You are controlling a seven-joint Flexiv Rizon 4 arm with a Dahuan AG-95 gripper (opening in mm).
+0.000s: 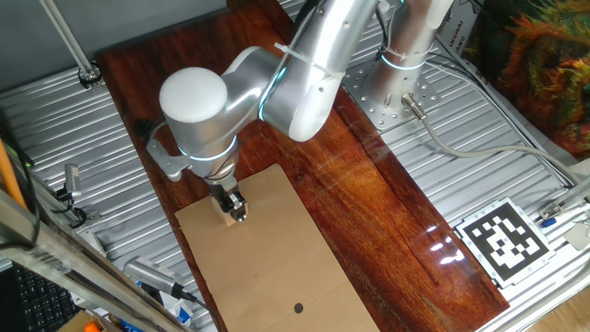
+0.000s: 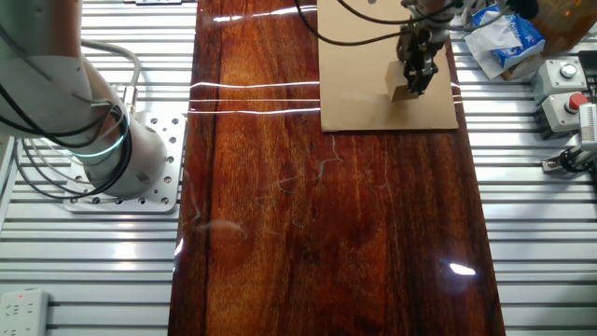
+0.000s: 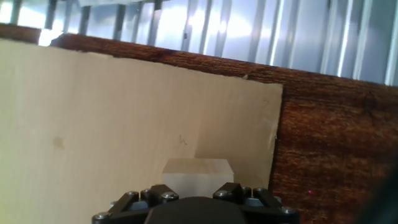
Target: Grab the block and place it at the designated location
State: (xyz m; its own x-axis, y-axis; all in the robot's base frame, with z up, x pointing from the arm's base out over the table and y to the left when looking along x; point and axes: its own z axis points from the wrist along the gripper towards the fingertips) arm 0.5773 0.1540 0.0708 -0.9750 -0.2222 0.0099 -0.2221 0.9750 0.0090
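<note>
The block (image 3: pixel 198 174), a small pale wooden cube, is at my gripper, over the tan sheet (image 3: pixel 112 112) close to its corner, between the jaws in the hand view. In one fixed view my gripper (image 1: pixel 234 208) points down at the block (image 1: pixel 225 219), its fingertips right against it. The other fixed view shows the gripper (image 2: pixel 418 80) beside the block (image 2: pixel 401 91). The fingertips are hidden in the hand view, so I cannot tell whether they clamp the block. The black dot (image 1: pixel 298 308) lies at the sheet's other end, far from the block.
The sheet (image 1: pixel 277 258) lies on a dark wooden board (image 1: pixel 369 184). A black-and-white square tag (image 1: pixel 503 242) sits on the ribbed metal table to the right. The arm's base (image 2: pixel 103 154) stands beside the board. Button boxes (image 2: pixel 564 89) and cables lie at the table edge.
</note>
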